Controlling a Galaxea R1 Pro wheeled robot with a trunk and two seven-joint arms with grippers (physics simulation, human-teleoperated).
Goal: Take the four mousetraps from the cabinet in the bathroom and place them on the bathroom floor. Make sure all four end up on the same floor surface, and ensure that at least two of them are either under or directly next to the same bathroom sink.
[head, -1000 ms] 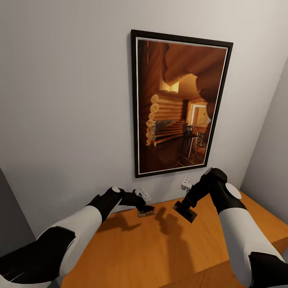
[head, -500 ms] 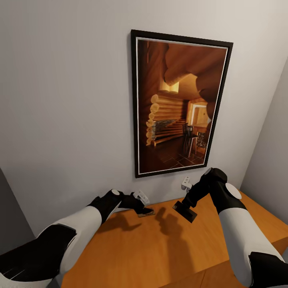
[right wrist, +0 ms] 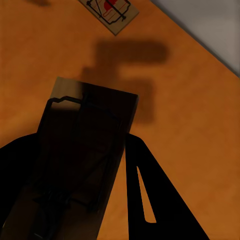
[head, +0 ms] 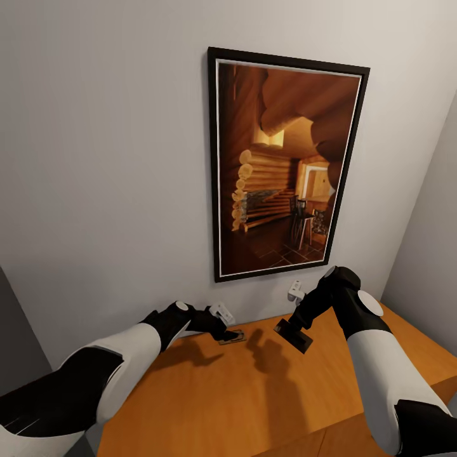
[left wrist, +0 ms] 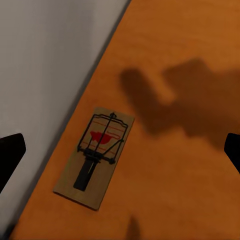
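Observation:
On the orange-brown cabinet (head: 254, 393) top, close to the wall, lies one tan mousetrap (head: 232, 337) with dark wire and a red spot. My left gripper (head: 223, 325) hovers just over it. In the left wrist view the same mousetrap (left wrist: 97, 155) lies flat between my widely spread fingers (left wrist: 11, 154), untouched. My right gripper (head: 296, 331) hangs above the cabinet top, shut on a second mousetrap (head: 293, 336). The right wrist view shows that held mousetrap (right wrist: 85, 150) dark and in shadow, with the lying mousetrap (right wrist: 111, 11) beyond it.
A grey wall rises directly behind the cabinet, carrying a tall framed picture (head: 285, 165) of a log interior. A second wall (head: 431, 266) closes in at the right. The cabinet's front edge (head: 298, 438) runs below my arms.
My left arm has shifted slightly down and back over the lying mousetrap. The right arm and its mousetrap have stayed still.

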